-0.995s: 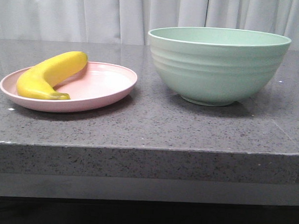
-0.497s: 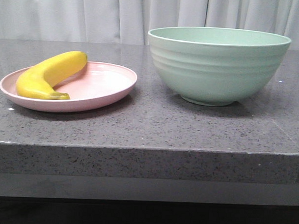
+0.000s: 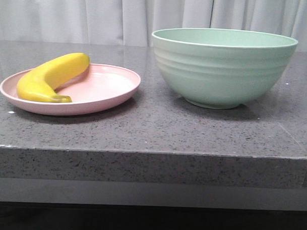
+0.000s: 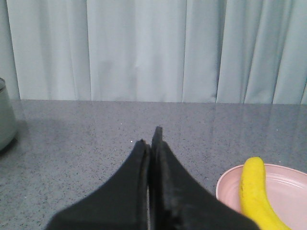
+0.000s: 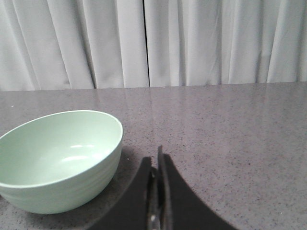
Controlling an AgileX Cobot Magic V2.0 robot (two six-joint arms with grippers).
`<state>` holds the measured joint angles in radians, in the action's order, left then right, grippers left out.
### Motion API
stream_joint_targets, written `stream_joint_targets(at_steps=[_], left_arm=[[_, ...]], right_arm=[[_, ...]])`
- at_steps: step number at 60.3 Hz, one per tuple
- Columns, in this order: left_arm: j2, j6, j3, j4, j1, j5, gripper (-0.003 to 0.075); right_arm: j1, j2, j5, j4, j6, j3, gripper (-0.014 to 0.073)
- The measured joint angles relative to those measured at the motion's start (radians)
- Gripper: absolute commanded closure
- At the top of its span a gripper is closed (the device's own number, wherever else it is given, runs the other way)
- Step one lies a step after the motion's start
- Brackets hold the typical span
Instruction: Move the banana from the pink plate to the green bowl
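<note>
The yellow banana [image 3: 50,77] lies on the pink plate [image 3: 109,88] at the left of the dark stone counter. The green bowl [image 3: 223,67] stands empty to the right of the plate. Neither gripper shows in the front view. In the left wrist view my left gripper [image 4: 149,139] is shut and empty, low over the counter, with the banana [image 4: 254,189] and the plate [image 4: 288,191] off to one side of it. In the right wrist view my right gripper [image 5: 156,160] is shut and empty, beside the bowl [image 5: 57,158].
The grey speckled counter [image 3: 153,130] has a front edge close to the camera. Pale curtains [image 3: 96,14] hang behind it. A grey-green rounded object [image 4: 5,117] sits at the edge of the left wrist view.
</note>
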<state>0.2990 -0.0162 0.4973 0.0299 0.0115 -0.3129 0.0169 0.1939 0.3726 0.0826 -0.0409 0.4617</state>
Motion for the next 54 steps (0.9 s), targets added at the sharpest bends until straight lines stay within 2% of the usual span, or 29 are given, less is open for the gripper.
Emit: stream_joint_targets(at_steps=[10,14,19,26,29,31,36,46,54], left_arm=[[0.084,0.000,0.029,0.000,0.000,-0.016,0.0736],[0.084,0.000,0.029,0.000,0.000,-0.019,0.0687],[0.084,0.000,0.029,0.000,0.000,-0.019,0.0533],[0.084,0.000,0.029,0.000,0.000,-0.029,0.0168],[0.084,0.000,0.029,-0.005,0.000,-0.034,0.0051],[0.084,0.000,0.029,-0.007,0.000,-0.038,0.0007],[0.084,0.000,0.029,-0.011,0.000,-0.040,0.0057],[0.084,0.000,0.029,-0.019,0.000,-0.040,0.0145],[0.091,0.000,0.029,-0.058,0.000,-0.040,0.0168]], right_arm=[[0.000,0.099,0.024,-0.003,0.000,0.043,0.0692],[0.000,0.101,0.037,-0.003,0.000,0.043,0.0650],[0.000,0.101,0.041,-0.003,0.000,0.043,0.0508],[0.000,0.101,0.041,-0.003,0.000,0.043,0.0235],[0.000,0.101,0.041,-0.003,0.000,0.043,0.0132],[0.000,0.101,0.041,-0.003,0.000,0.043,0.0078],[0.000,0.101,0.043,-0.003,0.000,0.043,0.0014],[0.000,0.101,0.043,-0.003,0.000,0.043,0.0018],[0.000,0.101,0.047,-0.003,0.000,0.043,0.0018]])
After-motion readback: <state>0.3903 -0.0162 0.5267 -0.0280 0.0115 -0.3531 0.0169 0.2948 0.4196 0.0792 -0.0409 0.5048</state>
